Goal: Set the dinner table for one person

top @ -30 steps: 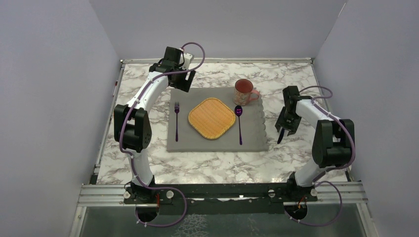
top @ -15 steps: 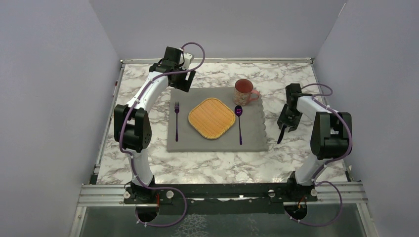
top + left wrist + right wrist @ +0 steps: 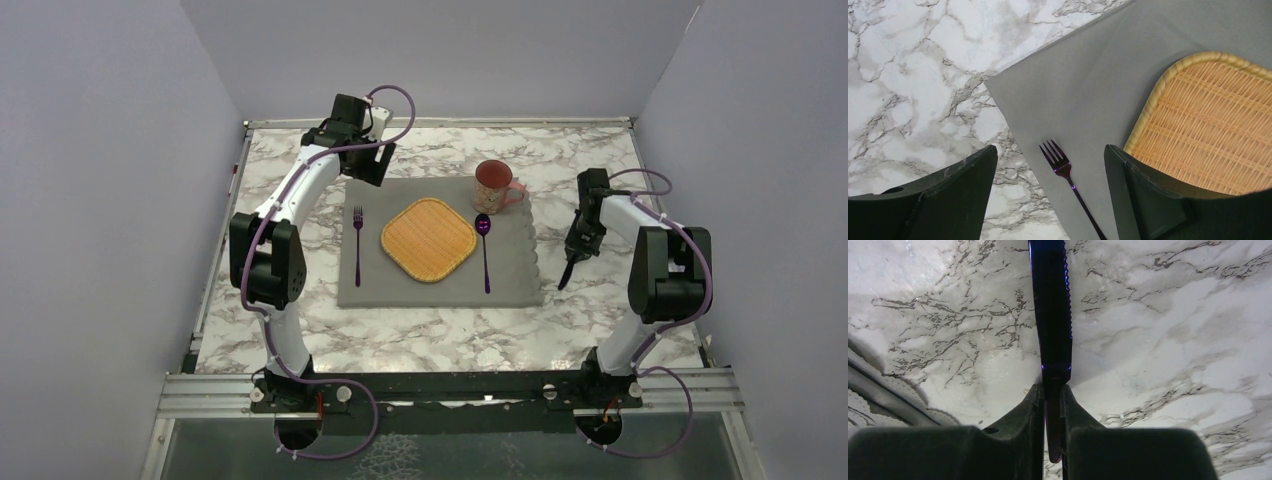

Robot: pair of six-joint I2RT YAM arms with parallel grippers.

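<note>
The dinner table [image 3: 450,330] looks smooth marble, the placemat [image 3: 1088,90] matt cloth, the knife [image 3: 1052,315] glossy metal.

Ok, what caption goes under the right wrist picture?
Right gripper shut on a purple knife, marble dinner table behind.

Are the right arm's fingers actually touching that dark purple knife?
Touching. The right wrist view shows both fingers pressed against the handle of the knife, one on each side, with no gap.
</note>
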